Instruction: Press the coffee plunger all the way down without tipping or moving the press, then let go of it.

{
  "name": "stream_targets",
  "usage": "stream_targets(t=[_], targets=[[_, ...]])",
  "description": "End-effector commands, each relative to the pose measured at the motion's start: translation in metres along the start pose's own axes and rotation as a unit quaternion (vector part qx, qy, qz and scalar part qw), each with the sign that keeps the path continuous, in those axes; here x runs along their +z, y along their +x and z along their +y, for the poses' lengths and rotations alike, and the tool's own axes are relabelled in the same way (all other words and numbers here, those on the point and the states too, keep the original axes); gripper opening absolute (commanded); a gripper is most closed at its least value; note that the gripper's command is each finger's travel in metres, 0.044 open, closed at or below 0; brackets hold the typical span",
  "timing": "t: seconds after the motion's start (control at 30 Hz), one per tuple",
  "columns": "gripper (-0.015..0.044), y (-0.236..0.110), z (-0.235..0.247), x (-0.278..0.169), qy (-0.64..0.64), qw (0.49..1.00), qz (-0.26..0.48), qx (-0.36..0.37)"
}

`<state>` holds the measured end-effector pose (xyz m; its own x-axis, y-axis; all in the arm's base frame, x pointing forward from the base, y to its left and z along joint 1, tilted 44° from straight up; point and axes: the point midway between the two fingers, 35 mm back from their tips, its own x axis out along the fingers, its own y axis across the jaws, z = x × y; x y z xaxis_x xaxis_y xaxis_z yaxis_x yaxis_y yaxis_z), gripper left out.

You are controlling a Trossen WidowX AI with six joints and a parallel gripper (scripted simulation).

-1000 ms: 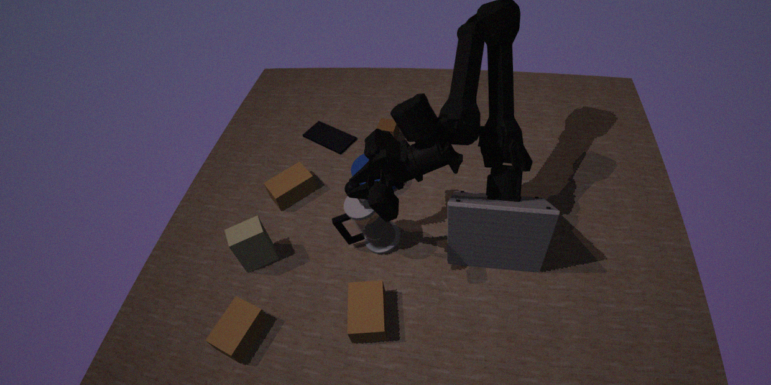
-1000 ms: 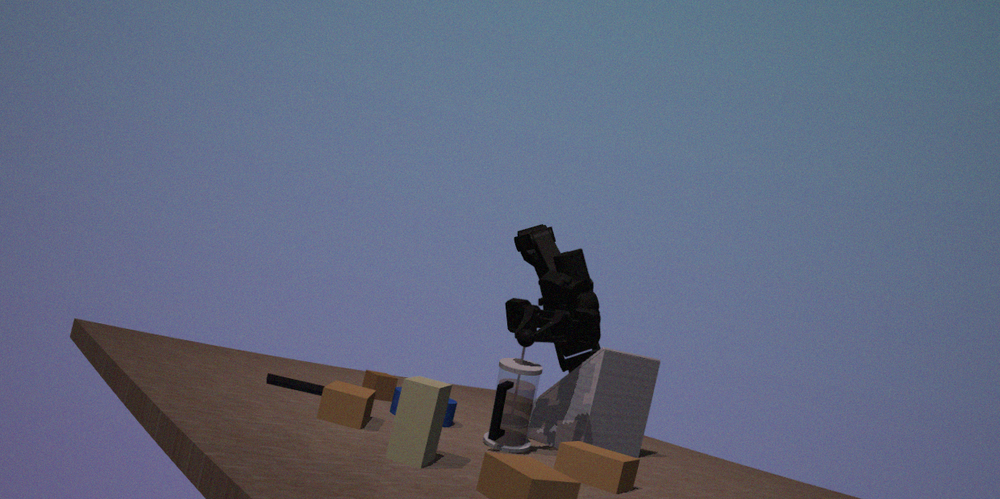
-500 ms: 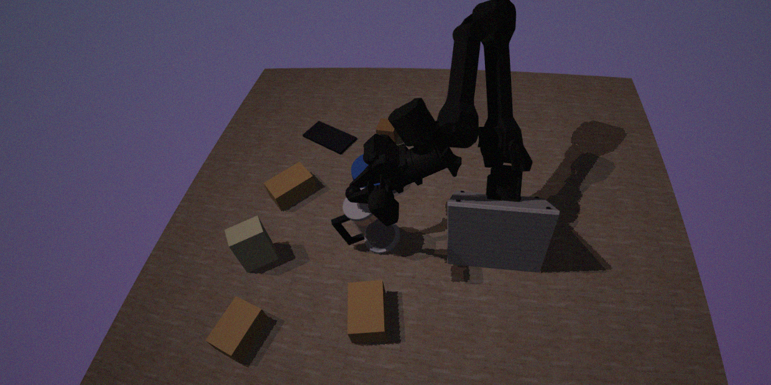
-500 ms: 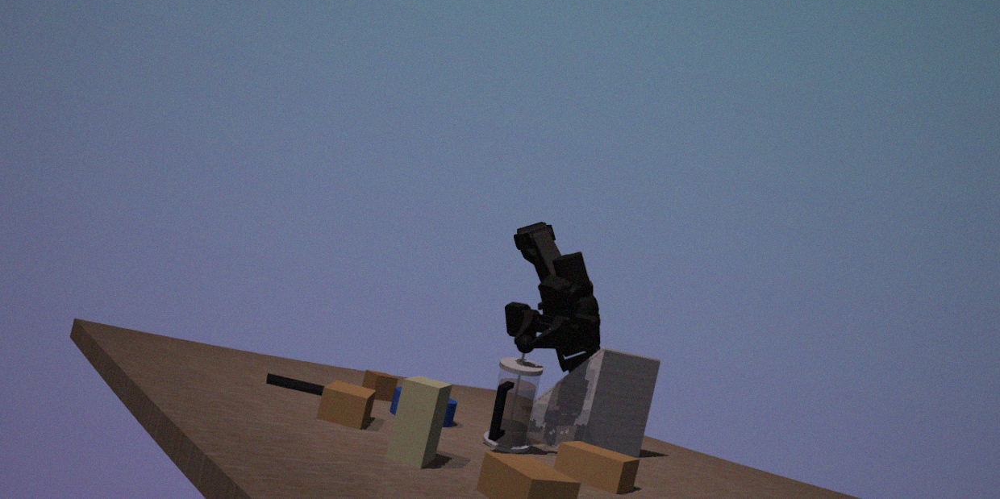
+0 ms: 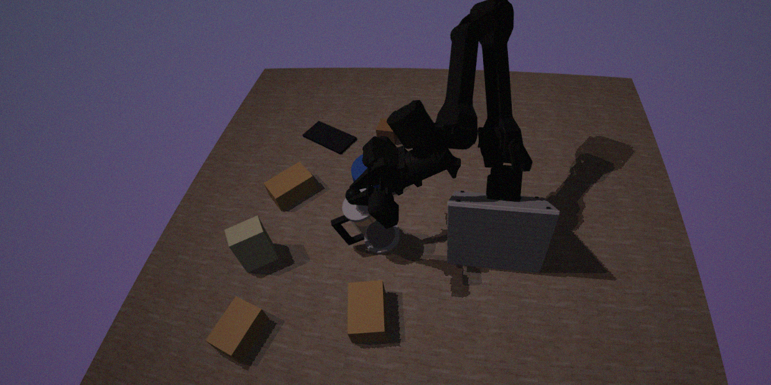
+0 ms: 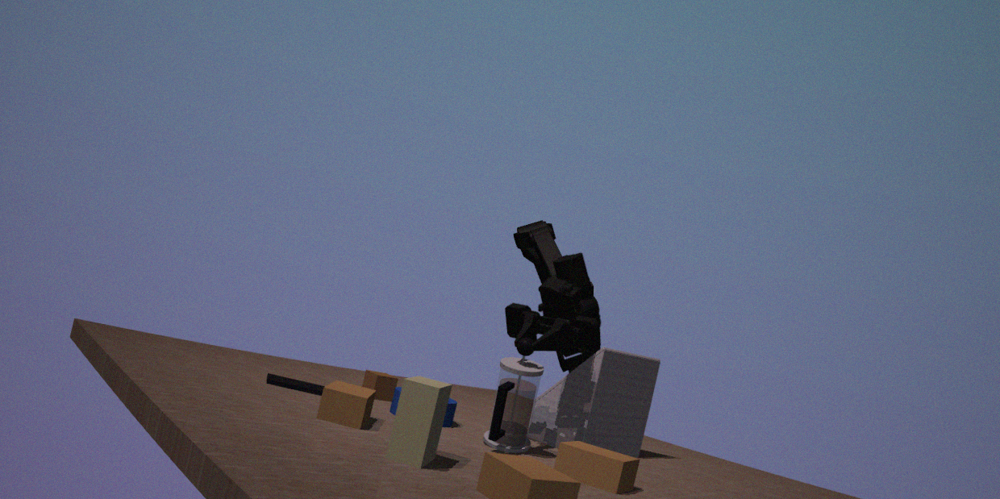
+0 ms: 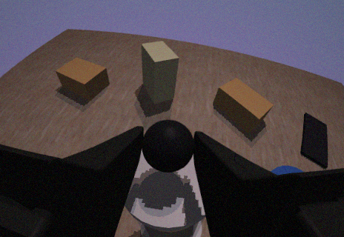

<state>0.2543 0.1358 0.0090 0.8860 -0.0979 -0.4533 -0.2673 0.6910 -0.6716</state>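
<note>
One step is nearly spent: the hand [image 7: 168, 146] is clenched on the black plunger knob [image 7: 168, 145], which sits just above the white lid [image 6: 521, 366] of the coffee press [image 6: 516, 404], at lower centre of the exterior view. I judge the push close to bottom; next comes a last straight-down press, then spreading the fingers without nudging the press. Brown blocks, a pale block and a dark slab lie scattered on the wooden table [image 5: 593, 301], under a dim purple backdrop
</note>
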Motion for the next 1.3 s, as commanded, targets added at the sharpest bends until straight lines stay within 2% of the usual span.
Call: stream_targets(t=[0.0,0.63,1.03,1.27], targets=[[0.0127,0.002,0.000,-0.004,-0.005,1.000,0.008,-0.003],[0.0127,0.001,0.001,0.000,-0.002,1.000,0.002,-0.001],[0.0440,0.001,0.001,0.000,-0.002,1.000,0.002,-0.001],[0.0440,-0.002,0.002,0.010,0.002,1.000,-0.014,0.007]])
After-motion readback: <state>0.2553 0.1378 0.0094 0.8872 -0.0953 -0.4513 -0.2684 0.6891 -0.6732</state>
